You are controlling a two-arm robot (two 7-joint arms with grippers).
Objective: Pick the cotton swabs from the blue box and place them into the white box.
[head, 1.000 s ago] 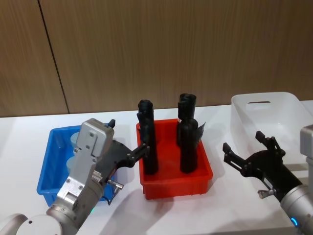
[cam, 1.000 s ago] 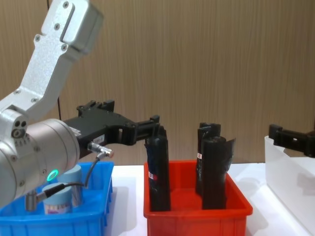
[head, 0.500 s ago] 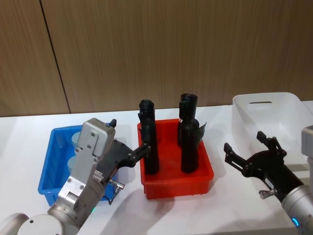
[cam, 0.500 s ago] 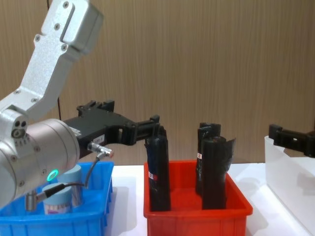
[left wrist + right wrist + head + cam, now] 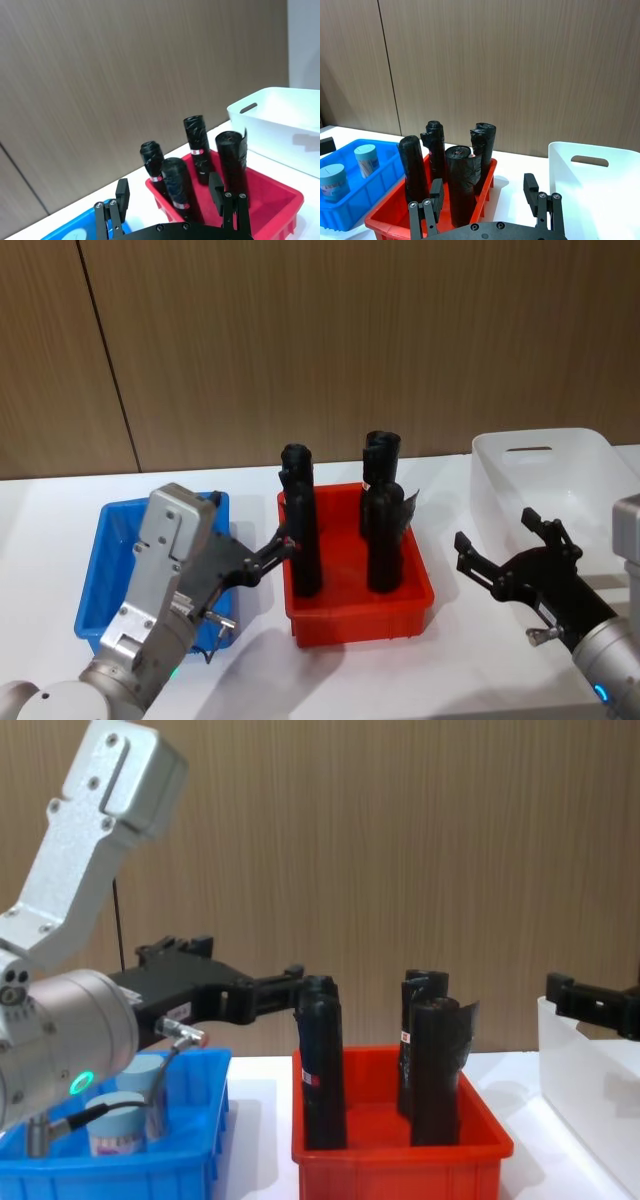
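**Cotton swabs [image 5: 366,160] sit in the blue box [image 5: 97,580], nothing gripped**

A brown wood-panel wall [image 5: 350,340] runs along the far side of the white table [image 5: 40,520]. Three containers stand in a row on the table. The blue box is at the left, a red bin [image 5: 360,622] is just beside it in the middle, and the white box [image 5: 498,490] is at the right. The white box stands a little apart from the red bin and is the tallest, with an oval handle cutout near its far rim. Four black rolls [image 5: 462,180] stand upright in the red bin and rise well above its rim.

The left gripper [image 5: 169,187] hovers above the right part of the blue box, raised over its rim and pointing toward the red bin. Its fingers [image 5: 216,186] are spread wide with nothing between them, and one fingertip comes near the leftmost black roll. The right gripper [image 5: 497,538] hangs over the table to the right of the red bin, on the near side of the white box. Its fingers [image 5: 529,186] are likewise spread wide and hold nothing.

The cotton swabs show as two small jars with pale blue lids. They stand upright in the blue box, one nearer and one farther, apart from each other. The nearer jar bears a printed label.
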